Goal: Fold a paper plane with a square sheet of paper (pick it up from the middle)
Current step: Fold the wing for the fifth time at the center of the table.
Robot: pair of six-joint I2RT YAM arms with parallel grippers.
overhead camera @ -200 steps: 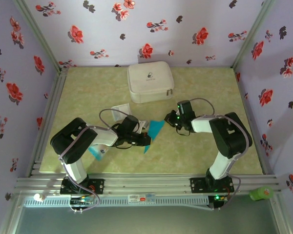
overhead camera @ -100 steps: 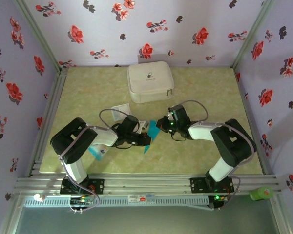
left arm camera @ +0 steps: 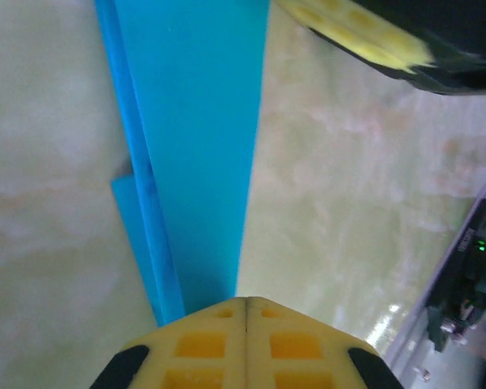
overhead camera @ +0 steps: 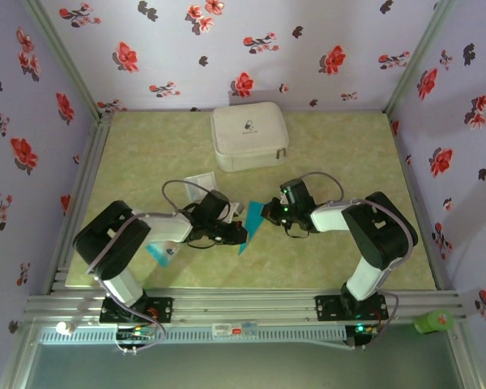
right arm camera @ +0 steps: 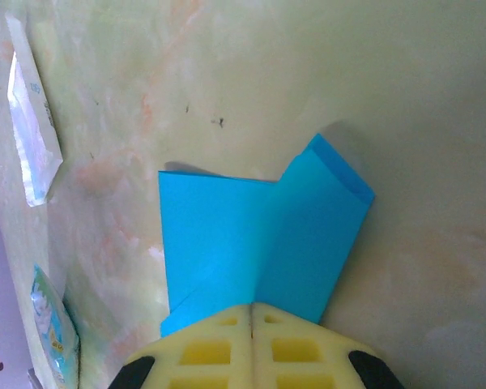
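Smooth, sharply creased blue paper plane (right arm camera: 267,235) pinched between gridded yellow fingers (right arm camera: 202,354).

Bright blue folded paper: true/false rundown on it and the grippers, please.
1. Both the left gripper and the right gripper are shut on the bright blue folded paper. True.
2. The paper is a flat, unfolded square. False: it shows creases and overlapping flaps.
3. The white zippered fabric case sits at the far side of the pale green table, apart from the paper. True.
4. The right gripper's jaws stand wide open. False: they are pressed together on the paper's edge.
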